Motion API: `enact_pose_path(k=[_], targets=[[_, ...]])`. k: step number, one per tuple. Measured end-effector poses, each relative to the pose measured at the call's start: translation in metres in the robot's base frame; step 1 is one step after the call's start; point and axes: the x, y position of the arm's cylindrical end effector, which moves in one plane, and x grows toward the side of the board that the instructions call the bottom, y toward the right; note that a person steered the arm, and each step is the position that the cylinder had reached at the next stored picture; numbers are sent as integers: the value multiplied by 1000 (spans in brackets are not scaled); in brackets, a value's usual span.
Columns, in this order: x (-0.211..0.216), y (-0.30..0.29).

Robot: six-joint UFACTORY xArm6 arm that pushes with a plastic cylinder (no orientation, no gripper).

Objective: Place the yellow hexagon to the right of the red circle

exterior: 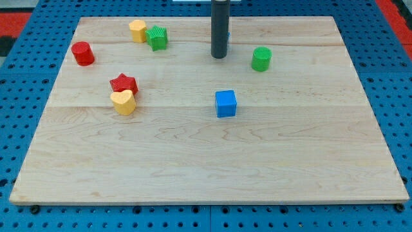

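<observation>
A: Where's my tip (219, 57) just now?

B: Near the board's far edge, about midway along it, resting on bare wood. It's a plain rod, so there are no jaws to open or close, and it touches no block. A sliver of blue shows just behind it; I can't tell what that is.

A: Run me across the board (206, 161), left to right.

B: The red circle (82, 53) sits by the far-left corner. Right of it along the far edge, the yellow hexagon (137, 30) touches a green block (156, 37) with ridged sides on its right. Nearer the left edge, a red star (123, 84) has a yellow heart (123, 102) pressed against it. Past my tip come the blue cube (226, 103), mid-board, and a green cylinder (261, 58).

A: What could spoil the move?

B: I'd judge the green block is the trouble: approaching from the right would shove it along with the hexagon. An off-centre push may also spin the hexagon aside, or knock the red circle off its spot
</observation>
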Motion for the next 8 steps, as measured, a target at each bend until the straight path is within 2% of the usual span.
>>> enact_pose_path(k=[2, 4, 6, 8], targets=[[30, -127], [-28, -199], [-119, -199], [-117, -105]])
